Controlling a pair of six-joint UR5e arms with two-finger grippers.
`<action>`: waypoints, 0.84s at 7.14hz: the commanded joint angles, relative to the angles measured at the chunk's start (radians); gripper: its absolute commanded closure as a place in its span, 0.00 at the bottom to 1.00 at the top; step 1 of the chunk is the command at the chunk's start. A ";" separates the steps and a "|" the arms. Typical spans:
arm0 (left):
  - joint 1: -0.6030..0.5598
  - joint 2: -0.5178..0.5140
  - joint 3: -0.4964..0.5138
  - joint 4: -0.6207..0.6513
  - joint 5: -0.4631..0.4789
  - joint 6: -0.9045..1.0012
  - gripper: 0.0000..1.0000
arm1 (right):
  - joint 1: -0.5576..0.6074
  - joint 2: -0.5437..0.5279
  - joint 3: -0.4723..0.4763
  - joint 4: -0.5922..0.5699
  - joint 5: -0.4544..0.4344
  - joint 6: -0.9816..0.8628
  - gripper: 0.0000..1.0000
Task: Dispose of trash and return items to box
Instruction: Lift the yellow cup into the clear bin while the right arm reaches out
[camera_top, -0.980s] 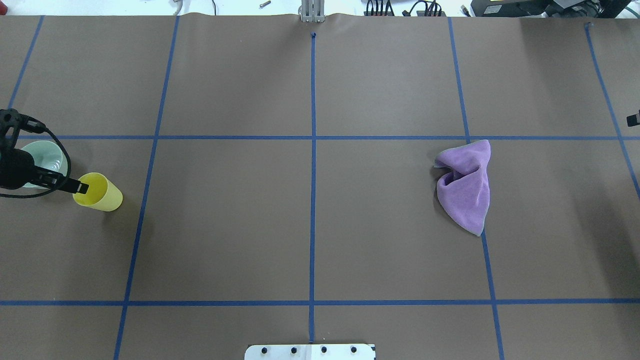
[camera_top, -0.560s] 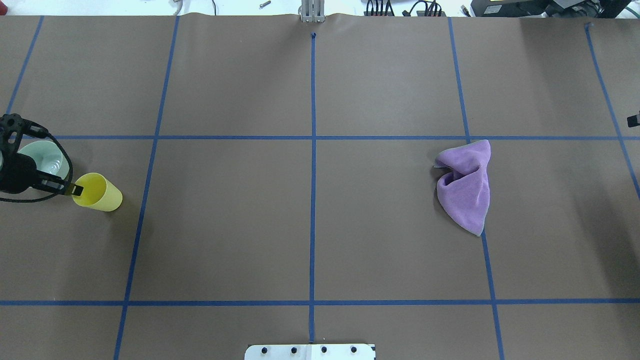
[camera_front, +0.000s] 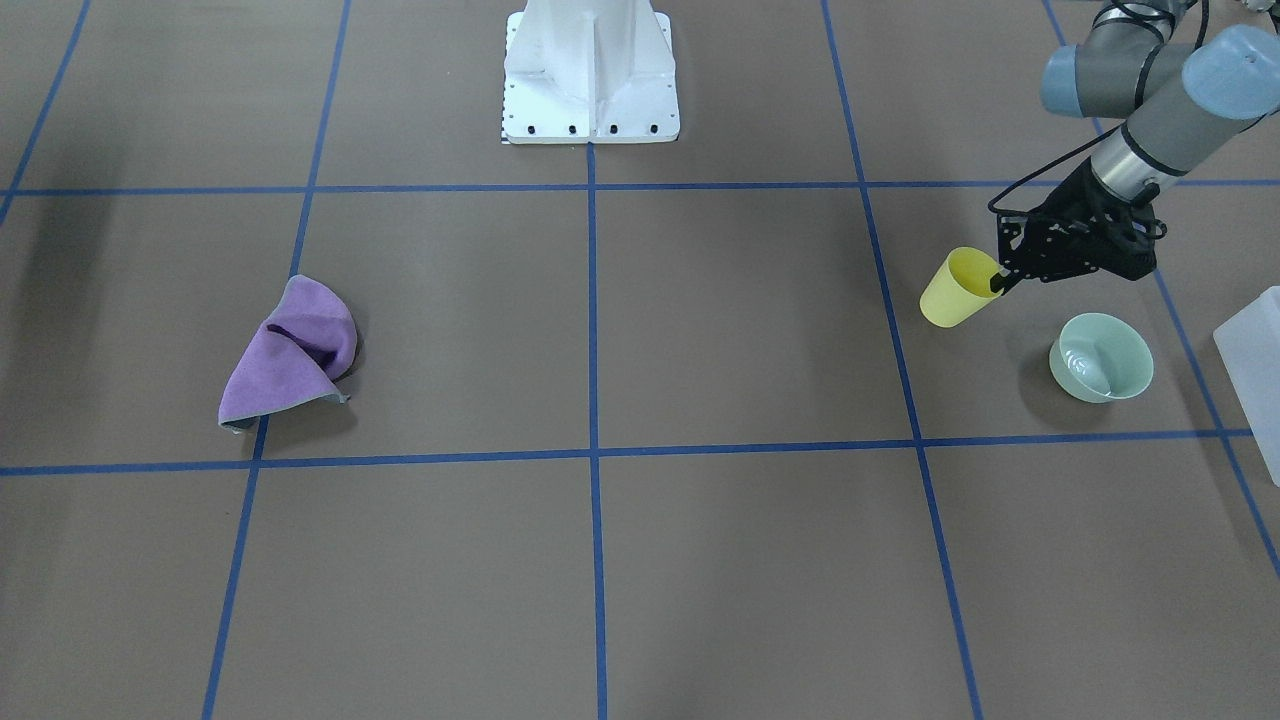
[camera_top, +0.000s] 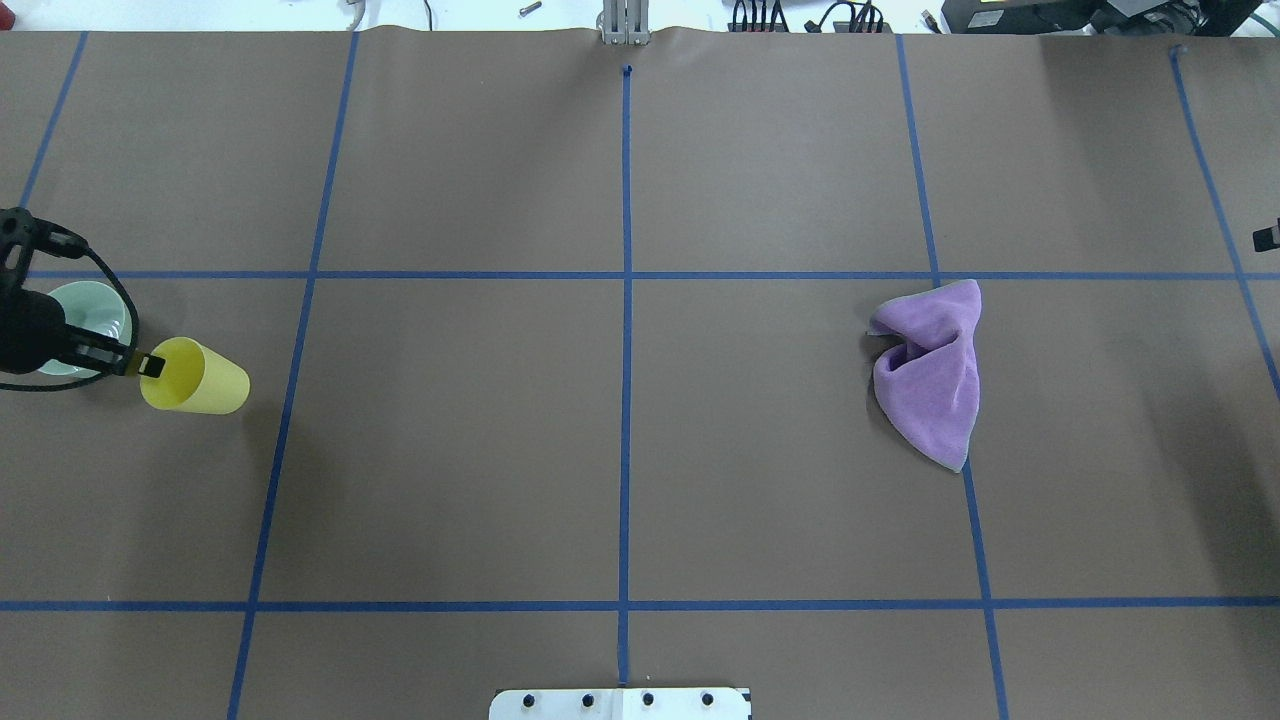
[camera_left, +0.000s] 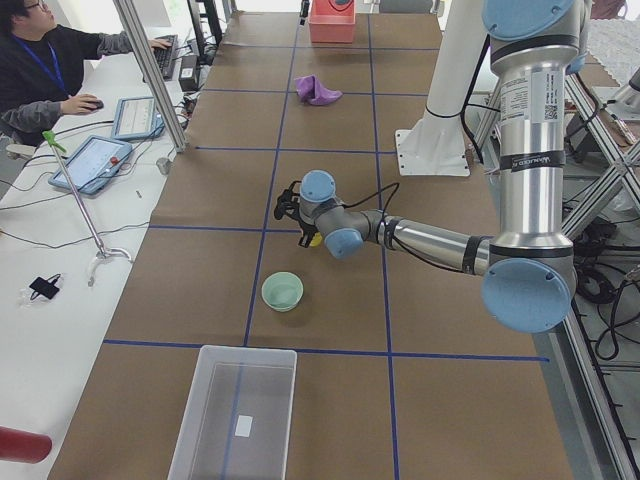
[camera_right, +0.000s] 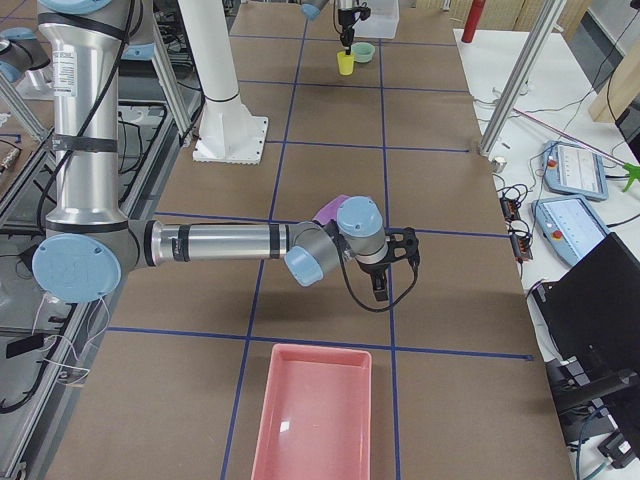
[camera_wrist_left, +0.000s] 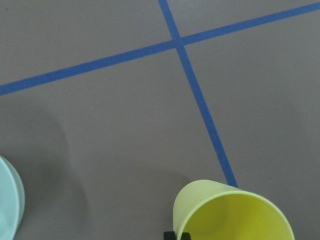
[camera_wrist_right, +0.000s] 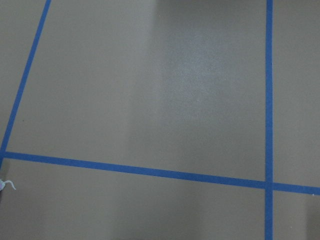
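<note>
Yellow cup (camera_top: 200, 377), rim clamped by left gripper (camera_top: 150, 366), beside green bowl (camera_top: 100, 310), right gripper (camera_right: 378, 288) state not discernible

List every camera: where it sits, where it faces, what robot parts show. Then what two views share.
Front-facing: across the table, facing the robot, steeply down; base, left arm, left gripper pinching yellow cup.
Overhead: behind the robot, looking forward, down; left gripper.
Exterior left: table's left end, looking along it; left arm near.
Exterior right: opposite end; right arm near, right gripper.
Left wrist: down onto the cup's rim; a fingertip.
Right wrist: down onto taped table; no robot.
Front-facing and overhead share the purple cloth.
</note>
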 joint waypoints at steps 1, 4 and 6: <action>-0.161 -0.017 -0.011 0.182 -0.073 0.188 1.00 | -0.032 0.027 0.040 -0.003 0.000 0.127 0.00; -0.424 -0.099 -0.001 0.551 -0.068 0.688 1.00 | -0.150 0.106 0.065 -0.004 -0.066 0.321 0.00; -0.559 -0.120 0.088 0.632 -0.067 0.946 1.00 | -0.256 0.134 0.109 -0.007 -0.146 0.464 0.00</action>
